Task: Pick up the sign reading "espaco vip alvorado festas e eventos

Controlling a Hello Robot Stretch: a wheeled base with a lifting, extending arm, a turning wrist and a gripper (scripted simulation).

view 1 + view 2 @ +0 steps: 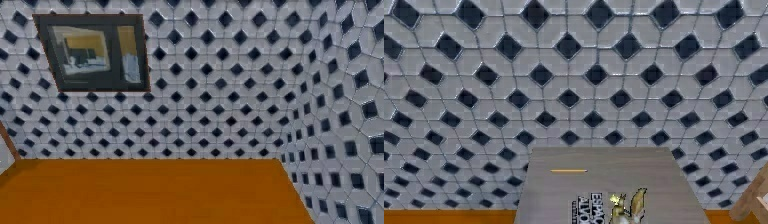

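Sign (pixel 589 206) on table (pixel 559 190) by gold figurine (pixel 625 205); bare floor (pixel 150 190) reaches wall (pixel 210 110).

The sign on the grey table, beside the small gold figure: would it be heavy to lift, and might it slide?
The sign looks thin and flat on the table, so probably light, and awkward to get under. The top looks smooth, so a push may slide it. The gold figure stands close and might get knocked.

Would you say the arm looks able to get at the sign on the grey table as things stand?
Probably yes: the sign sits on the near part of the table, on the arm's side, with nothing before it. A gold figure close beside it may crowd the grasp.
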